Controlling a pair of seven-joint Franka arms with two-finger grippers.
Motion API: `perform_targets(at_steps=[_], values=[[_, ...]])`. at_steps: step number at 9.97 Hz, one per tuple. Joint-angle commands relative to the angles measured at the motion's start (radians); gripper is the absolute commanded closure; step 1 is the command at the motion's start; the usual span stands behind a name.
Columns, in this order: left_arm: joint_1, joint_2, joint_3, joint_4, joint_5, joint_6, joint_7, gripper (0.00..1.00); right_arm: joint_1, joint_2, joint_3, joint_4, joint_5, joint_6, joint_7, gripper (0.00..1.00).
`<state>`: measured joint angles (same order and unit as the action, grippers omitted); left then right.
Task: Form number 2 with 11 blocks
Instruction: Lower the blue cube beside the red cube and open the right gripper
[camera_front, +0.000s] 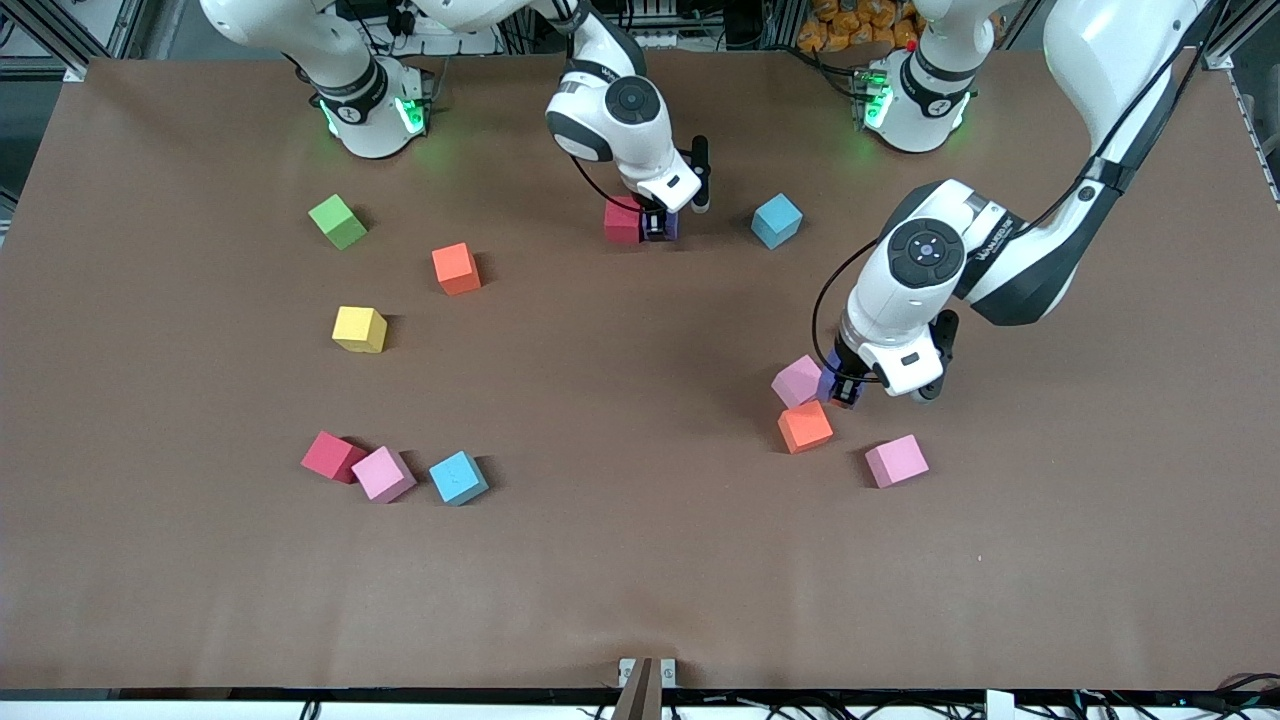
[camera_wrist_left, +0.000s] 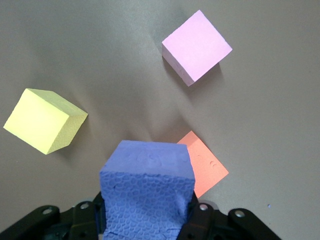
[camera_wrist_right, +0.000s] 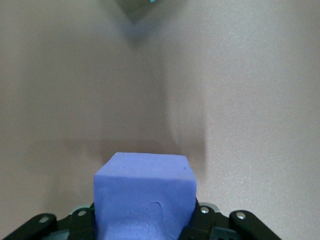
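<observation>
My right gripper is shut on a purple block, low at the table beside a red block. My left gripper is shut on a second purple block, close to a pink block and an orange block. In the left wrist view, a yellow block, a pink block and the orange block lie around the held one. Another pink block lies nearer the front camera.
A light blue block sits beside the right gripper. Toward the right arm's end lie a green cube, an orange block, a yellow block, and a row of red, pink and light blue blocks.
</observation>
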<state>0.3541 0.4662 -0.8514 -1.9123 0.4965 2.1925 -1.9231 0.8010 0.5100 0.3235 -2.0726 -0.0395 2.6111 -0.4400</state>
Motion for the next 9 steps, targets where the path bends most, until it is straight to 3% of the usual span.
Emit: perform_targets(at_steps=[1, 9], values=[[-0.004, 0.003, -0.006, 0.009, 0.008, -0.02, -0.01, 1.0, -0.014, -0.001, 0.008, -0.011, -0.013, 0.014, 0.015, 0.78], [-0.004, 0.009, -0.006, 0.007, 0.01, -0.02, -0.011, 1.0, -0.013, 0.019, -0.003, -0.009, -0.033, 0.037, 0.015, 0.77]])
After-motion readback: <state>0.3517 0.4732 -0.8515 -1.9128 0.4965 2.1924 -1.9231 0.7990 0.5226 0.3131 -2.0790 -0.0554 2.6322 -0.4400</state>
